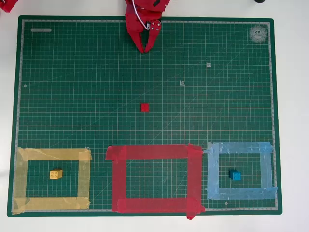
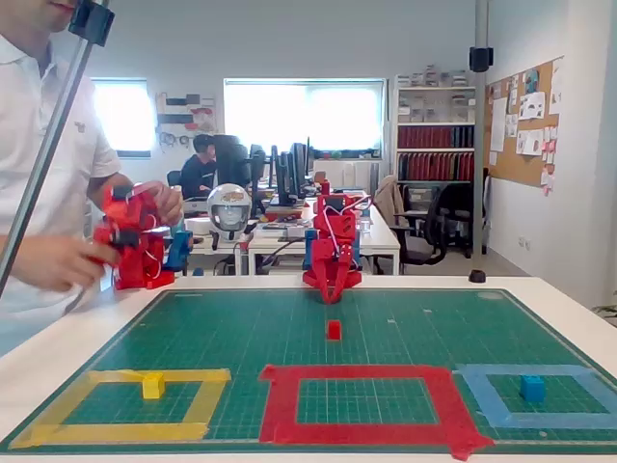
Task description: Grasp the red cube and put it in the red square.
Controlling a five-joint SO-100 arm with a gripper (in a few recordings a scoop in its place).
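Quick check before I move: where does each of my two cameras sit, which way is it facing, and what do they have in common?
Overhead view: above the green mat, looking straight down; the gripper reaches in from the top edge.
Fixed view: low at the tape-frame side, facing the arm; the gripper hangs at the mat's far edge.
Shared: the red cube, outside the red square.

Bright, even daylight; blown-out windows point(image 2: 304, 116)

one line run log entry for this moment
stage: not started | gripper: shut, empty, far edge of mat | red cube: mid mat, outside red square | yellow cube, blue cube: inside own frames
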